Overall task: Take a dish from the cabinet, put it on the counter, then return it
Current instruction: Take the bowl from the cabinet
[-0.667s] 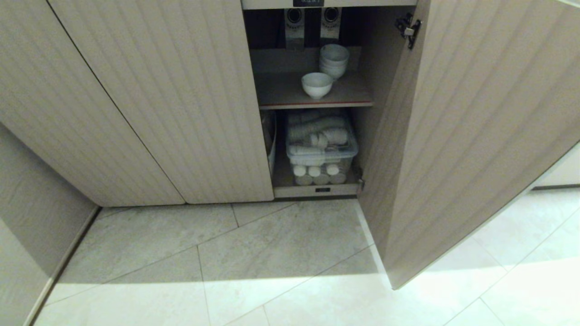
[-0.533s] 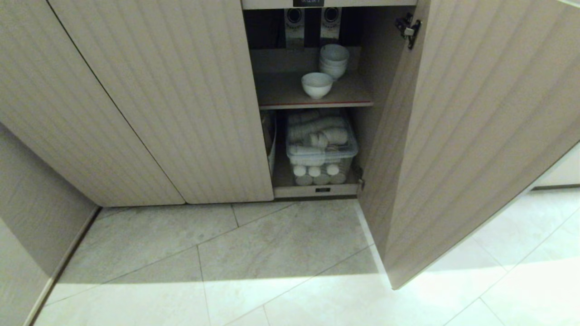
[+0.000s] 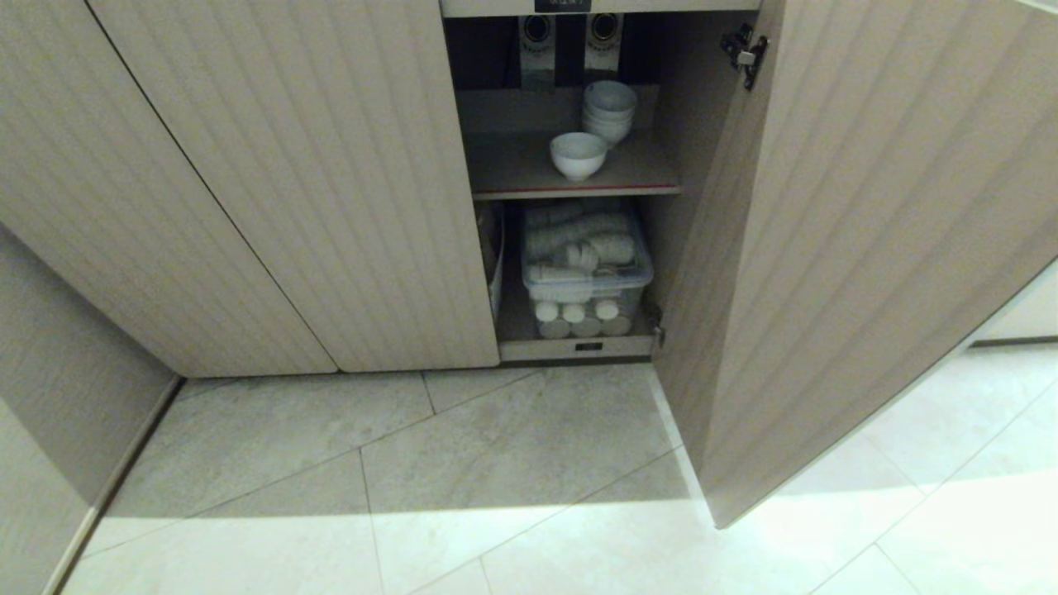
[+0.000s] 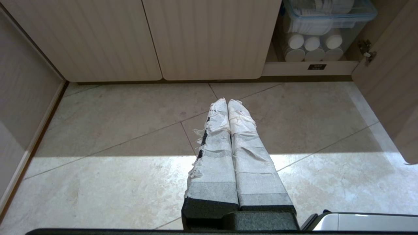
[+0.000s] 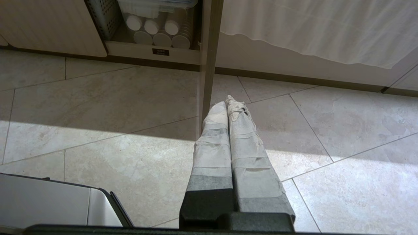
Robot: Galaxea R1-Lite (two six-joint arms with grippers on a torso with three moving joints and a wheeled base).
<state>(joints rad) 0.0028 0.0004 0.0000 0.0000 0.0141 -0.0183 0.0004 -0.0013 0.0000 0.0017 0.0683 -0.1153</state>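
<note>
The cabinet (image 3: pixel 273 182) has ribbed beige doors, and its right door (image 3: pixel 843 248) stands swung open. On its brown shelf (image 3: pixel 512 169) sits a single white bowl (image 3: pixel 578 154), with a stack of white bowls (image 3: pixel 609 110) behind it. The counter is out of view. Neither arm shows in the head view. My left gripper (image 4: pixel 227 101) hangs shut over the floor tiles, empty, well short of the cabinet. My right gripper (image 5: pixel 226 101) is shut and empty too, low beside the open door's edge (image 5: pixel 205 65).
Below the shelf a clear plastic bin (image 3: pixel 587 273) holds white dishes and rolls, seen also as the bin (image 4: pixel 323 19) in the left wrist view. A perforated basket (image 5: pixel 103 14) stands left of it. Tiled floor (image 3: pixel 496 463) lies before the cabinet; a wall (image 3: pixel 50 364) closes the left.
</note>
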